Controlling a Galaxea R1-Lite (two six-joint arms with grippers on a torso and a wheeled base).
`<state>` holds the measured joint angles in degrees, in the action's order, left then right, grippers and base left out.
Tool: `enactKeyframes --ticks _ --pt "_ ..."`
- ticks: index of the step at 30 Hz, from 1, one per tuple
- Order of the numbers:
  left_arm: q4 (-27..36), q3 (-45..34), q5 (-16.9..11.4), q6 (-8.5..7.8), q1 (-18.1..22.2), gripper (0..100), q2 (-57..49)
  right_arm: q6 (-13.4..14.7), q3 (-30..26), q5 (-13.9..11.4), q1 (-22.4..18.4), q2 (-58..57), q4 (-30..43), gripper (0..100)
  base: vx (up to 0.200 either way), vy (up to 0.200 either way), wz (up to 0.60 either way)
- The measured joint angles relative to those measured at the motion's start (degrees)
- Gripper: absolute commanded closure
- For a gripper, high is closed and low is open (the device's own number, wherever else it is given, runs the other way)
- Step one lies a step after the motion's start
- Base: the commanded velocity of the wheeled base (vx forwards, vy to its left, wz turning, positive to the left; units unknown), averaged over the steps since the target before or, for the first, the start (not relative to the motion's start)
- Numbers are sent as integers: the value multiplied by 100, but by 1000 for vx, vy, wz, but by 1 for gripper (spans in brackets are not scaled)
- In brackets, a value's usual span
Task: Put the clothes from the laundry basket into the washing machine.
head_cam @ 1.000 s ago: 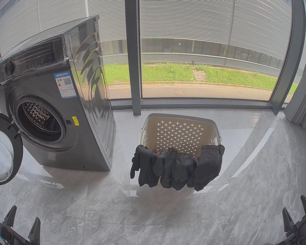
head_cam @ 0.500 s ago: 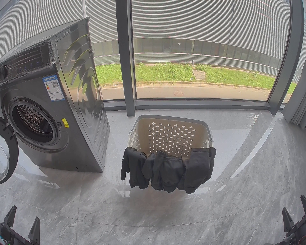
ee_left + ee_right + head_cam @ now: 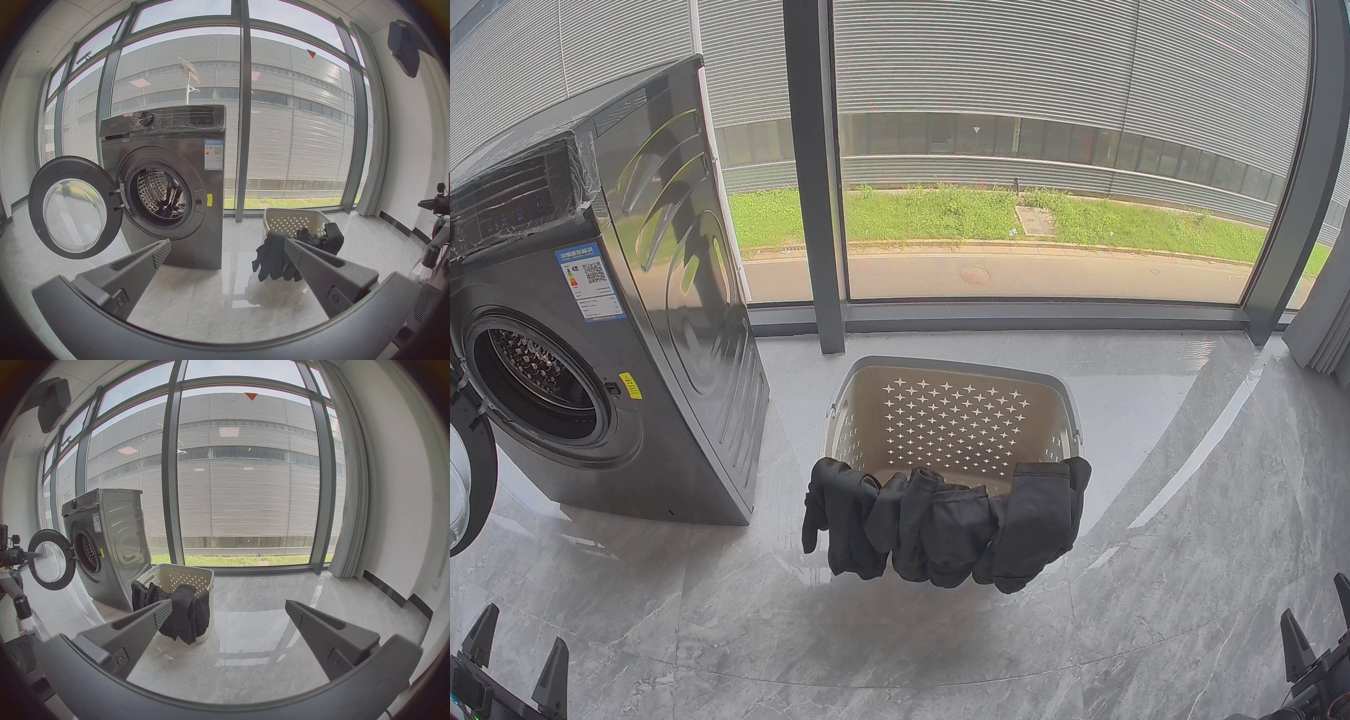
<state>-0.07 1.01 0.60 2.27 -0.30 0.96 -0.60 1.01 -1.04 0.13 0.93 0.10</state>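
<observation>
A beige laundry basket (image 3: 956,389) (image 3: 290,220) (image 3: 180,578) stands on the floor before the window. Dark clothes (image 3: 942,525) (image 3: 281,248) (image 3: 176,611) hang over its near rim. The grey washing machine (image 3: 647,281) (image 3: 187,154) (image 3: 115,533) is to the basket's left, its round door (image 3: 464,469) (image 3: 75,206) (image 3: 51,561) swung open and the drum (image 3: 534,380) (image 3: 159,194) bare. My left gripper (image 3: 517,652) (image 3: 227,248) is open and low at the near left, holding nothing. My right gripper (image 3: 1317,623) (image 3: 227,608) is open at the near right, well short of the basket.
Grey marble floor (image 3: 900,637) lies free between me and the basket. Tall windows with a dark mullion (image 3: 811,169) stand behind the basket. A curtain (image 3: 1317,319) hangs at the far right.
The whole head view has shifted: the camera moved right and forward, so the washer now sits further left and the basket a little lower and nearer. Both grippers keep their places.
</observation>
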Motion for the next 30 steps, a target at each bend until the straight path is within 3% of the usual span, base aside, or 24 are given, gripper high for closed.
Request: enactKeyframes --ticks 14,19,30 --pt "0 0 0 -2 1 0 0 2 0 0 0 0 -2 0 0 0 0" --pt "2 0 0 0 1 0 0 2 0 0 0 0 0 0 200 0 0" --pt "0 0 0 0 0 0 0 2 0 0 0 0 0 0 0 0 0"
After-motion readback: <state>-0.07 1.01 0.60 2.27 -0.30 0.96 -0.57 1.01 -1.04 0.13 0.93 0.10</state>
